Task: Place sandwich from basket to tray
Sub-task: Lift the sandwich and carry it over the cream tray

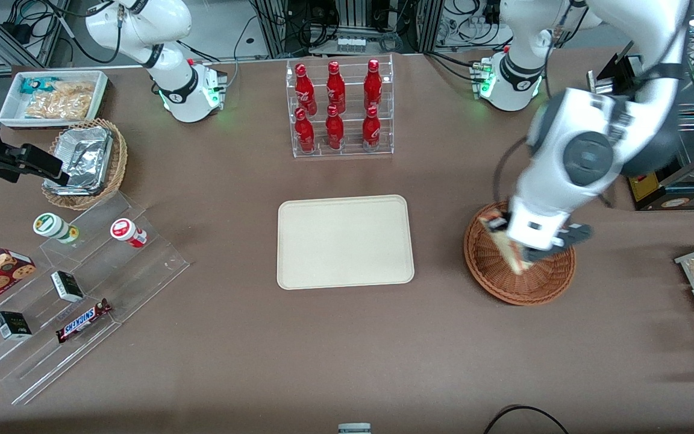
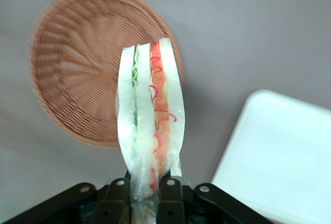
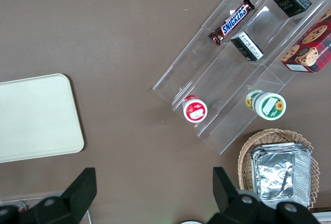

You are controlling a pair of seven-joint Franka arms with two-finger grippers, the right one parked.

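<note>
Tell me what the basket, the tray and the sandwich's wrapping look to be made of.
Basket: woven wicker, reddish-brown and matte, strands radiating from the centre. Tray: likely plastic, smooth cream surface with a moulded rim. Sandwich, clamped in the gripper above the basket: apparently clear film, glossy over the bread.

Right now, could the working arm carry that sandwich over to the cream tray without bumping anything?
Probably yes. The hand is shut on the sandwich, lifted above the basket, and only bare table lies between it and the tray.
</note>
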